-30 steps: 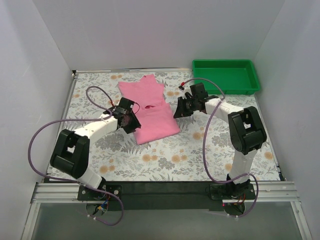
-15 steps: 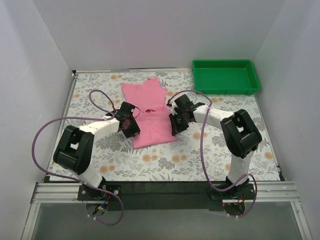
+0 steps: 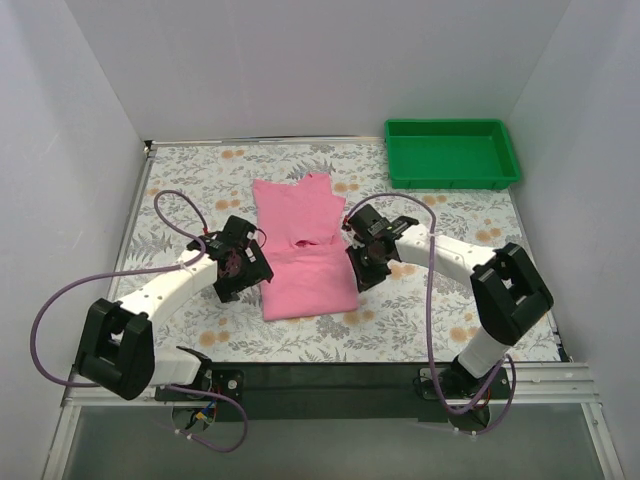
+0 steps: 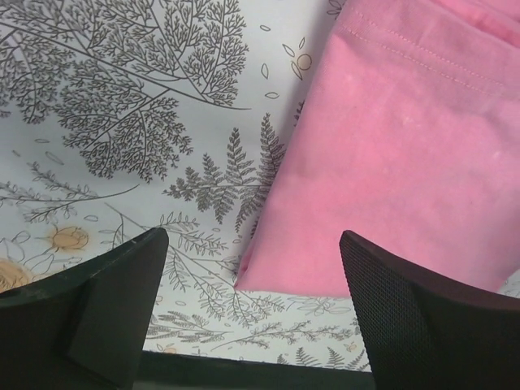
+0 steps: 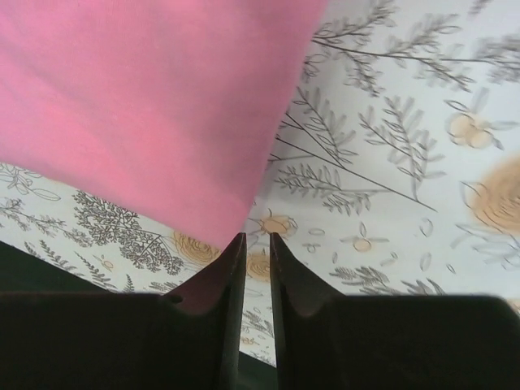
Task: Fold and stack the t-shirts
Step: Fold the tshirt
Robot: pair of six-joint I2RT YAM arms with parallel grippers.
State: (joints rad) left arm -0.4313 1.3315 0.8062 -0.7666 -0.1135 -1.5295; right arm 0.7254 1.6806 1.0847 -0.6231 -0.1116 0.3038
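A pink t-shirt [image 3: 300, 245] lies flat on the floral table, folded into a long narrow strip that runs from far to near. My left gripper [image 3: 254, 274] is open and empty at the shirt's near left edge. In the left wrist view [image 4: 253, 244] the shirt's near left corner [image 4: 406, 146] lies just beyond the wide-spread fingers. My right gripper [image 3: 358, 274] is at the shirt's near right corner. In the right wrist view [image 5: 257, 237] its fingers stand almost together with only table between them. The shirt's corner [image 5: 146, 97] ends right at the left fingertip.
A green plastic tray [image 3: 447, 123] stands at the far right corner, with nothing in it. White walls close in the left, back and right. A black strip runs along the table's near edge. Purple cables loop beside both arms.
The shirt has slid toward the near edge and straightened. Both grippers have moved nearer along its two sides, to its near corners.
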